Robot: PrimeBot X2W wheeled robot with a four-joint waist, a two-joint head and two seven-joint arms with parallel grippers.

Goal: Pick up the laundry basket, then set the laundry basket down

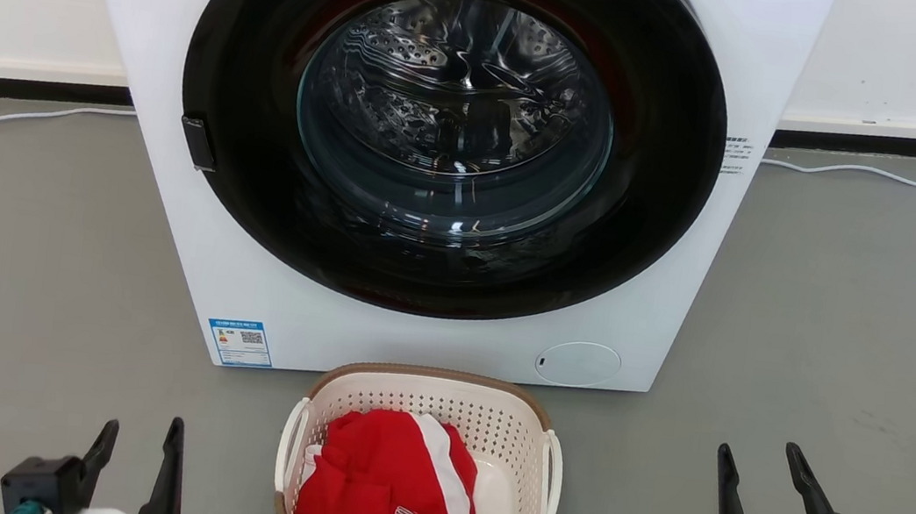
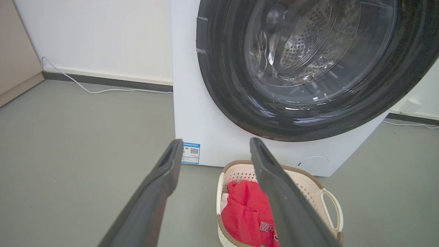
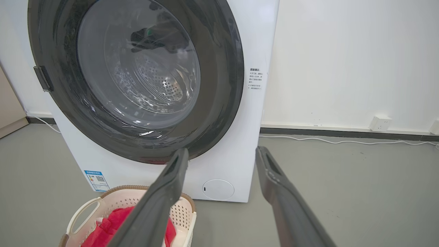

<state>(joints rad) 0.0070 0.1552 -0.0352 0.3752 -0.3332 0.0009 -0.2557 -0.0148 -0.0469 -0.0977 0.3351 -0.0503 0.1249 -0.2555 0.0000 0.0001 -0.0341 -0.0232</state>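
The laundry basket (image 1: 439,400) sat on the grey floor (image 1: 21,279) at the bottom middle of the head view, just in front of the washing machine (image 1: 166,192). It was not picked up yet. The left gripper (image 1: 143,426) was at the lower left and the right gripper (image 1: 758,451) at the lower right. Both had their fingers spread wide and held nothing, well apart from the basket.

To lift well, I think each gripper should pinch the white loop handle (image 1: 291,438) on its own side. Then both should rise together so the basket stays flat.

The basket was small and cream-white, with many little holes and a brown rim. A red cloth (image 1: 383,486) with a white stripe lay inside.
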